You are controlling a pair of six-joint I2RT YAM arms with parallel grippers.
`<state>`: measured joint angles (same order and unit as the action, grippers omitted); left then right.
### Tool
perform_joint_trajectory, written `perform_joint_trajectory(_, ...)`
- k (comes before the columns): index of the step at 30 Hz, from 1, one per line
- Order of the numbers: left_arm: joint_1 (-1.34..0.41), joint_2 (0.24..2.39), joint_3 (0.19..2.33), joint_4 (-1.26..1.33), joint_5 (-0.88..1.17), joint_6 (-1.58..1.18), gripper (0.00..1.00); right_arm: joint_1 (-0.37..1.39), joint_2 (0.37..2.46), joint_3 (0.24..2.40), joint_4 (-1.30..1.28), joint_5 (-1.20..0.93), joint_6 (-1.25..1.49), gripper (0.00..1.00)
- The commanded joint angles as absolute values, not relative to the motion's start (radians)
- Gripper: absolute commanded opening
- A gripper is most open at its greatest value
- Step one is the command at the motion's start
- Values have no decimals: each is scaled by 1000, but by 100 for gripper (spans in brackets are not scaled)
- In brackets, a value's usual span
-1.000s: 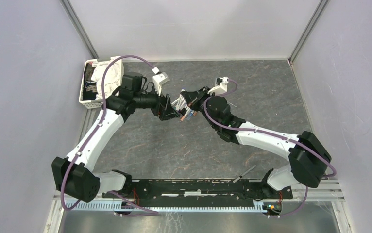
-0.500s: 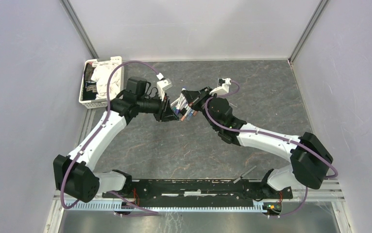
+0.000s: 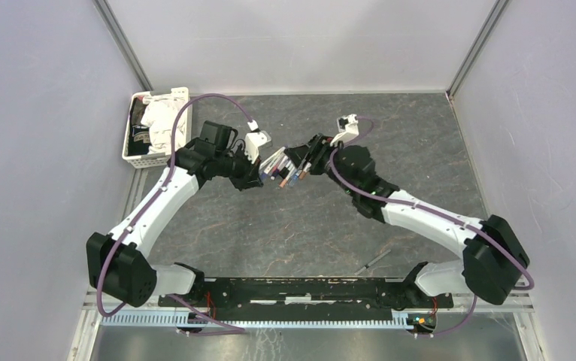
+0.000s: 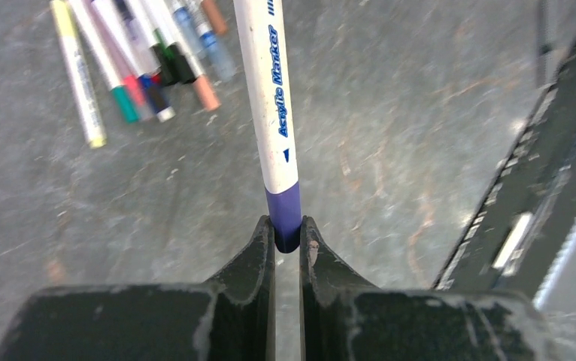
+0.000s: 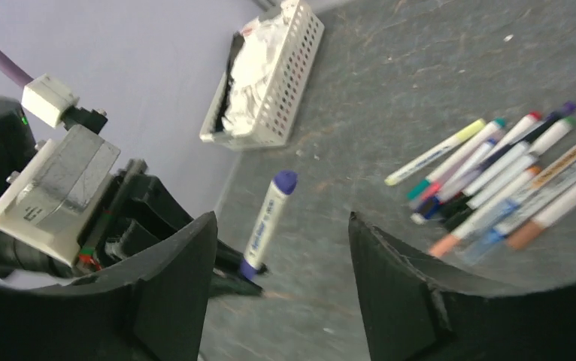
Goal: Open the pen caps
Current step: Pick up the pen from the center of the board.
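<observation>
Camera layout: one fixed overhead, two wrist-mounted.
Top external: high behind the arm bases (image 3: 176, 280), looking down, far, whole dark grey mottled surface (image 3: 270, 233). Left wrist: close, past left gripper (image 4: 288, 229), down at surface. Right wrist: close, past right gripper (image 5: 279, 218), toward white slotted plastic basket (image 5: 292, 75). All share the row of white-barrelled colour-capped markers (image 3: 285, 171); wrist views share the white purple-ended marker (image 4: 274, 113).

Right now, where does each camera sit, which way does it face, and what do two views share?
Top external: above and behind the bases, facing down at the table; both arms show.
Left wrist: on the left arm, looking along the left gripper shut on the purple marker.
Right wrist: on the right arm, looking past the open right gripper toward the basket.
Shared: both wrist views show that marker and the marker pile.
</observation>
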<state>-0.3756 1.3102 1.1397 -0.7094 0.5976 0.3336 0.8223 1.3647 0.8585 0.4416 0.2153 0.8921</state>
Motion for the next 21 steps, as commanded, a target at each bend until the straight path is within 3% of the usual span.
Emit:
perform_joint_trajectory(1,-377,1273,1155,-812,395,627,2,656,1287,883,302,-262,609,77)
perform_joint_trajectory(4,-379,1245,1130,-865,350,743,2,569,1285,953,156,-475,438,88)
perform_joint_trajectory(10,-407,1198,1115,-958,366,868,2,544,1495,1186,-76,-788,298,94)
perform_joint_trajectory(14,-466,1168,1109,-1001,357,911,2,551,1623,1230,23,-929,394,93)
perform_joint_trajectory(21,-533,1143,1090,-1002,297,936,2,650,1726,1297,25,-990,407,88)
